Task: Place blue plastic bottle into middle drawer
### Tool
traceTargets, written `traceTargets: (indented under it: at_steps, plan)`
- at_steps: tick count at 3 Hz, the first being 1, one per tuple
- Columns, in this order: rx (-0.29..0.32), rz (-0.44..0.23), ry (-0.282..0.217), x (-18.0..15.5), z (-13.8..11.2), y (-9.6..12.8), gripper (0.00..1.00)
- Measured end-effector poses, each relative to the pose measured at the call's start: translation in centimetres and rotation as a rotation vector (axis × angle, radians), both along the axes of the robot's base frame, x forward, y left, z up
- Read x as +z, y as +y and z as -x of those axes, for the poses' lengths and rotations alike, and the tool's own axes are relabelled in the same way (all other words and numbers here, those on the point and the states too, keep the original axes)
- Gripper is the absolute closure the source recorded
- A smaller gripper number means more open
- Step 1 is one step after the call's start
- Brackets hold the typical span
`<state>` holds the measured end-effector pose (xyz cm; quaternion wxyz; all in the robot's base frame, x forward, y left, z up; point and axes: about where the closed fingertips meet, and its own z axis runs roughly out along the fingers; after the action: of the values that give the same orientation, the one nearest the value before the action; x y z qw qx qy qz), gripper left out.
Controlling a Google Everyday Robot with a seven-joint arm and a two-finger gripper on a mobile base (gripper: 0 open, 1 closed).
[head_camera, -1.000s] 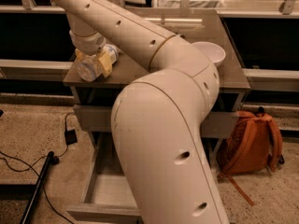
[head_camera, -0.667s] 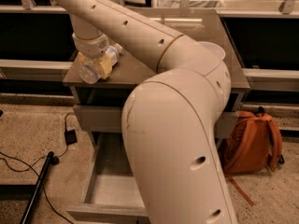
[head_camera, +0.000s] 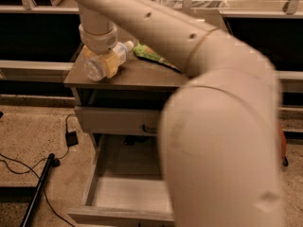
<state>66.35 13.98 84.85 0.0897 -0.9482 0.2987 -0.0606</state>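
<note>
The blue plastic bottle (head_camera: pixel 94 69) is clear with a white cap and lies on its side, tilted, at the left front of the cabinet top (head_camera: pixel 142 75). My gripper (head_camera: pixel 106 63) hangs from the wrist above it, and its yellow fingers (head_camera: pixel 112 66) are shut around the bottle's body. The middle drawer (head_camera: pixel 127 193) stands pulled open at the bottom of the cabinet, its pale plank floor bare. My large arm fills the right foreground and hides the drawer's right part.
A green snack bag (head_camera: pixel 150 56) lies on the cabinet top, right of the bottle. The shut drawer with a dark handle (head_camera: pixel 113 120) is above the open one. A cable and adapter (head_camera: pixel 71 138) and a black pole (head_camera: pixel 40 188) lie on the floor at left.
My elbow has swung toward the camera and right and now hides the white bowl. The gripper with the bottle has stayed over the cabinet's left front, and the green bag now shows.
</note>
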Motion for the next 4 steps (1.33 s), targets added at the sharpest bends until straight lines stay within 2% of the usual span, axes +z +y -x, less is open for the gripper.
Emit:
traceTargets:
  at_steps: [1, 2, 3, 4]
  plan:
    - [-0.136, -0.188, -0.093, 5.9, 5.1, -1.6, 1.00]
    - [-0.429, -0.271, -0.070, 6.5, 12.1, -8.5, 1.00]
    - [-0.578, -0.181, 0.076, 1.5, 16.8, -12.4, 1.00]
    - [-0.607, -0.206, 0.225, -1.6, 20.3, -13.3, 1.00]
